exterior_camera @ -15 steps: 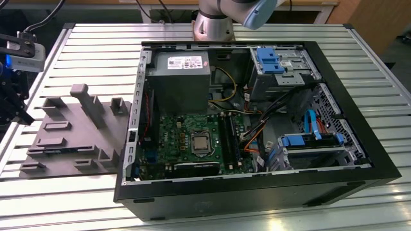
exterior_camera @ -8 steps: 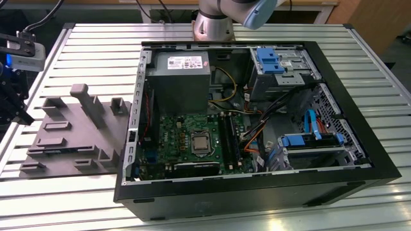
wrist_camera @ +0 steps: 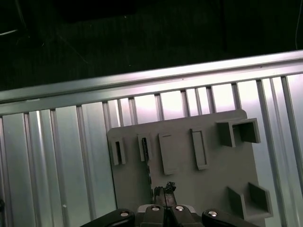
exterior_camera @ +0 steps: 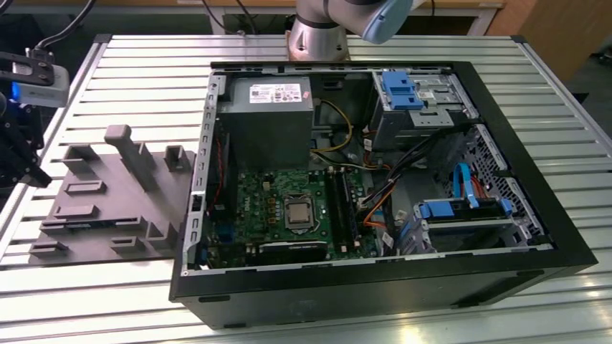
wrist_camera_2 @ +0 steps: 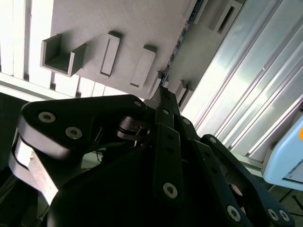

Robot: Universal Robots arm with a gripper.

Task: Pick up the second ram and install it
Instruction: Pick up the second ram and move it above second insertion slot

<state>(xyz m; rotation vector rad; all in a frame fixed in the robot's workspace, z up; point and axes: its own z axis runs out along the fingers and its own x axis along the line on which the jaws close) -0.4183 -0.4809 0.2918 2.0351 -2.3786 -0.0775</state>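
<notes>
- Ram [wrist_camera: 147, 161]: appears in both wrist views as a thin dark strip seen edge-on [wrist_camera_2: 177, 42], beyond the fingertips.
- Gripper [wrist_camera: 163, 189]: the fingers are drawn narrow and hold nothing. The linkages converge to one tip in the second wrist view [wrist_camera_2: 163, 90].
- Position: the ram sits in the grey fixture [wrist_camera: 213, 179], its ends held in short slots.
- Exterior view: the gripper [exterior_camera: 34, 172] sits at the exterior view's far left, beside the fixture [exterior_camera: 105, 208] and well apart from the case [exterior_camera: 383, 287].
- Case: lies open on the slatted table [exterior_camera: 125, 72], with the green motherboard [exterior_camera: 268, 208] exposed inside.
- Fixture: rests on the table just beside the case, on the exterior view's left.
</notes>
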